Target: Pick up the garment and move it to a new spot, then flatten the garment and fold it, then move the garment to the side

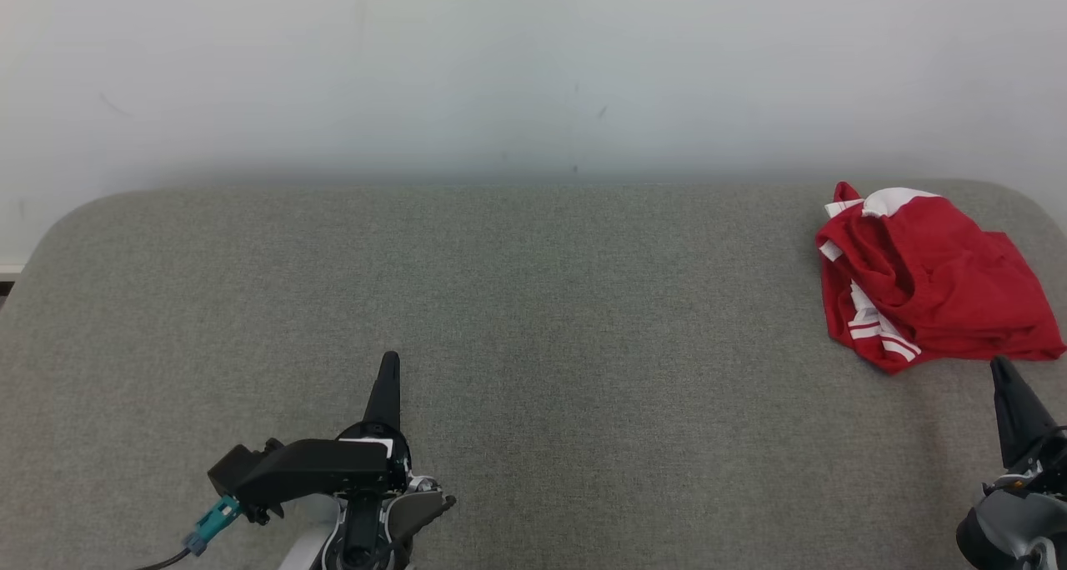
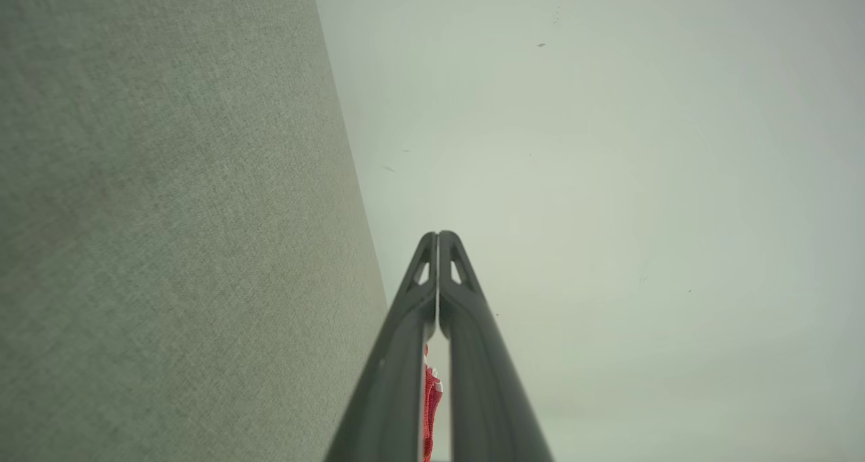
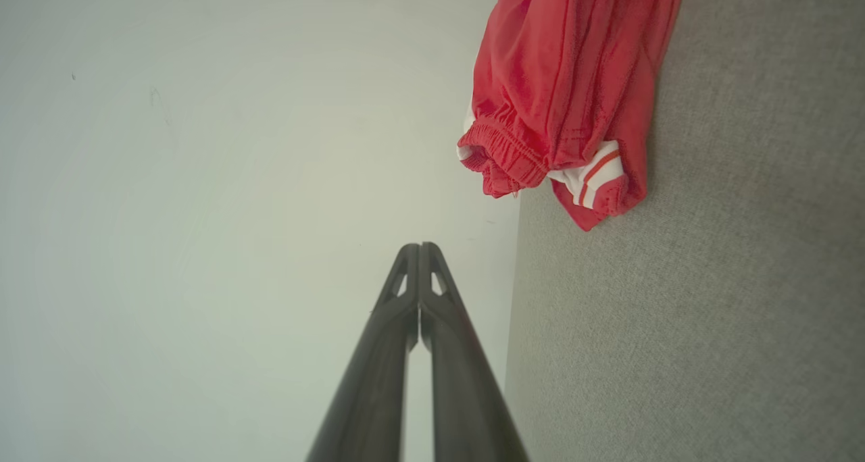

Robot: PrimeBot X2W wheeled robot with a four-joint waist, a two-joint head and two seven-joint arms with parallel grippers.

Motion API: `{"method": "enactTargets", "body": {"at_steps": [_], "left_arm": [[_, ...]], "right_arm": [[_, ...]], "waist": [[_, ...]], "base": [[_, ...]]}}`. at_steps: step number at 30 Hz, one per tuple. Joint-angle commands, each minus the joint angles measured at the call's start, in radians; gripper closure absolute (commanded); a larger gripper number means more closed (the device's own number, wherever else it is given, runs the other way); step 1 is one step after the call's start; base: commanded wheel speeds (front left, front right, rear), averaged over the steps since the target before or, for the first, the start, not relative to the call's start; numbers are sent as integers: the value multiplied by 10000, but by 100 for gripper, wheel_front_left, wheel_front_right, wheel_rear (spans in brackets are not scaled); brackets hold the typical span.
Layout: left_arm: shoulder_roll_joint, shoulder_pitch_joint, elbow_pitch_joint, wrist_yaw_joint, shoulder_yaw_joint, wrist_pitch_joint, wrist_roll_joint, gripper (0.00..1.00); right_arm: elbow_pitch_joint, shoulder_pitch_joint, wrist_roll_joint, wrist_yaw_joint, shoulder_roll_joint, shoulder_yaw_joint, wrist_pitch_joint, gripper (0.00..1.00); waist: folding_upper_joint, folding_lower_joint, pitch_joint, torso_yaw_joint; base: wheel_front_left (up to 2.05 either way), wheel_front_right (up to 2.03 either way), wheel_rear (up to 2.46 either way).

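Red garment point(image 1: 925, 274) lies crumpled at far right of grey table point(image 1: 533, 303); its shape is unreadable. Left gripper point(image 1: 389, 360) and right gripper point(image 1: 998, 363) both closed, empty; right one's body cut off at head view's edge.

Garment point(image 1: 934, 274) on table's point(image 1: 533, 303) far right.

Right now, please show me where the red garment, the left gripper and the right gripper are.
red garment point(image 1: 938, 282), head view, on the middle of the crumpled red cloth.
left gripper point(image 1: 389, 363), head view, at the tip of its shut fingers.
right gripper point(image 1: 999, 367), head view, at the tip of its shut fingers.
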Motion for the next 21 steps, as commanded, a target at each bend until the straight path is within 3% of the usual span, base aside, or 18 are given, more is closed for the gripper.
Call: {"method": "enactTargets", "body": {"at_steps": [1, 21], "left_arm": [[62, -100, 25, -29, 20, 4, -65, 100], [60, -70, 25, -29, 20, 3, -65, 100]], "right_arm": [[3, -99, 12, -17, -41, -12, 23, 100], [4, -82, 56, -17, -62, 30, -11, 100]], "waist": [[-1, -1, 0, 1], [-1, -1, 0, 1]], "base": [[0, 0, 0], [0, 0, 0]]}}
